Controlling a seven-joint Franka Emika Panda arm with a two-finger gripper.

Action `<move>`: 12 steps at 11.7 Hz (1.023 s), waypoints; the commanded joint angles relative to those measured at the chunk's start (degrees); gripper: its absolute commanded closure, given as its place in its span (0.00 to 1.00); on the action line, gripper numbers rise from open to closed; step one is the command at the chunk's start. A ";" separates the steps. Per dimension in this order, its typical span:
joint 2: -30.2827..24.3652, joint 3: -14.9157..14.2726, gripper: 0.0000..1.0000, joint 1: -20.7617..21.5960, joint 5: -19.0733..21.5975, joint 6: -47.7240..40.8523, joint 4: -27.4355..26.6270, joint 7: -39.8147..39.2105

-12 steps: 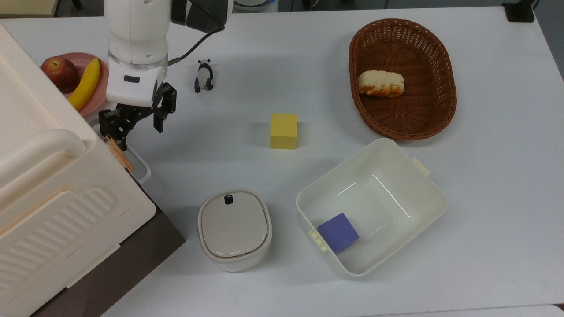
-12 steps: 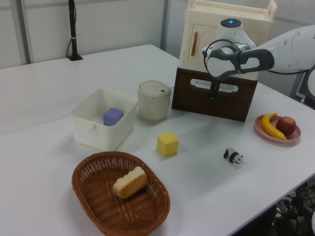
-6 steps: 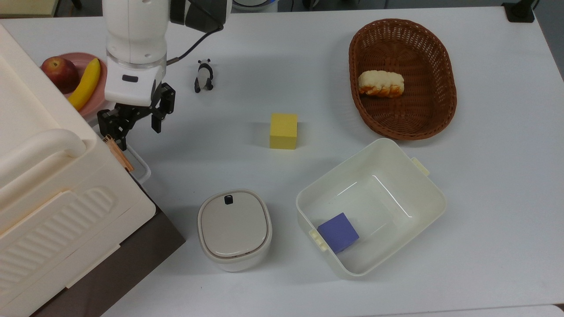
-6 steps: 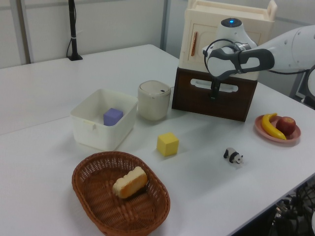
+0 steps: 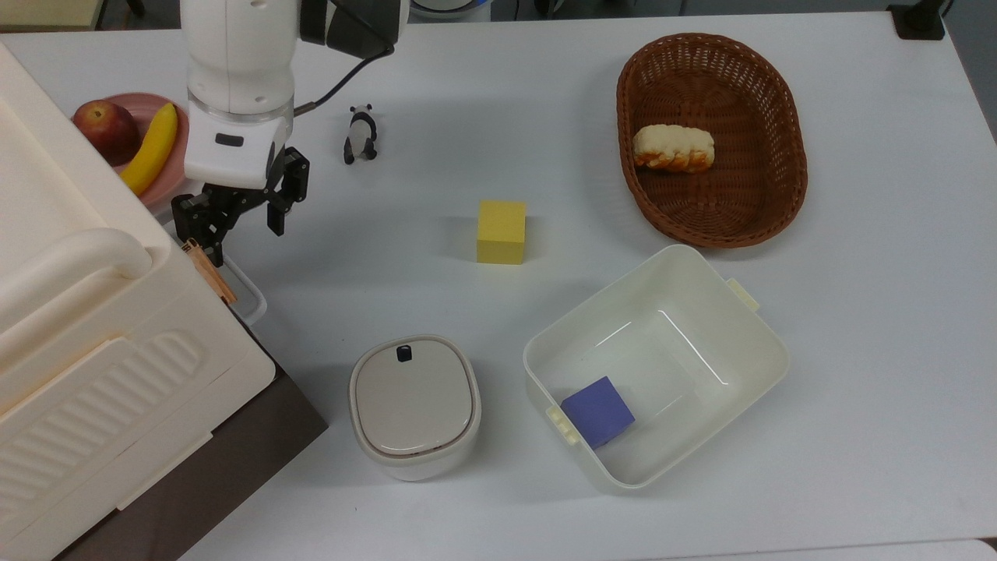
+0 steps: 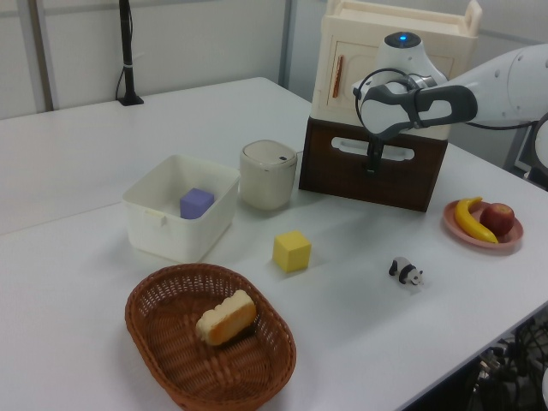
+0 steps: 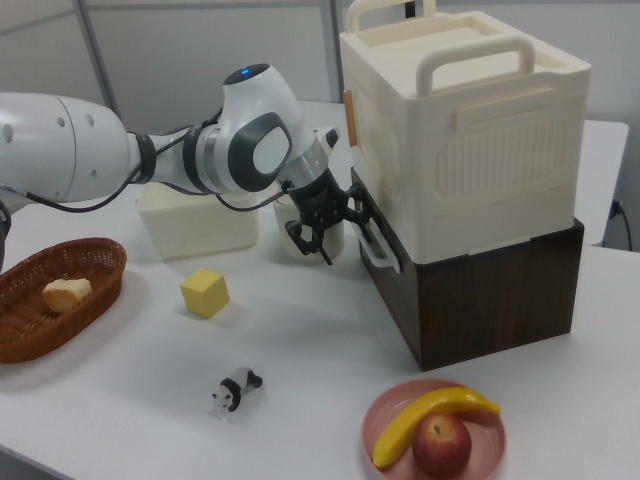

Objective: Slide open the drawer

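Top view: the black two-finger gripper (image 5: 240,220) hangs with fingers spread, one on each side of the white loop handle (image 5: 248,294) of the dark brown wooden drawer (image 6: 370,174), which sits shut beneath the big ribbed cream plastic case (image 5: 86,335).

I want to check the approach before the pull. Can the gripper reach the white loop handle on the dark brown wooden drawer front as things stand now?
Probably yes. The gripper is open and already at the white loop handle of the dark brown wooden drawer, with nothing standing between them.
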 commanded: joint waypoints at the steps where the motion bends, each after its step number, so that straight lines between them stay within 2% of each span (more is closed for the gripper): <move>1: -0.24 -0.61 0.24 0.18 -1.00 1.89 0.02 0.23; 2: -0.15 -0.61 0.29 0.18 -1.00 1.89 0.29 0.23; 8: -0.15 -0.69 0.30 0.18 -0.82 1.89 0.38 0.31; 9: -0.15 -0.69 0.36 0.18 -0.82 1.89 0.38 0.31; 12: -0.15 -0.69 0.41 0.18 -0.82 1.89 0.38 0.23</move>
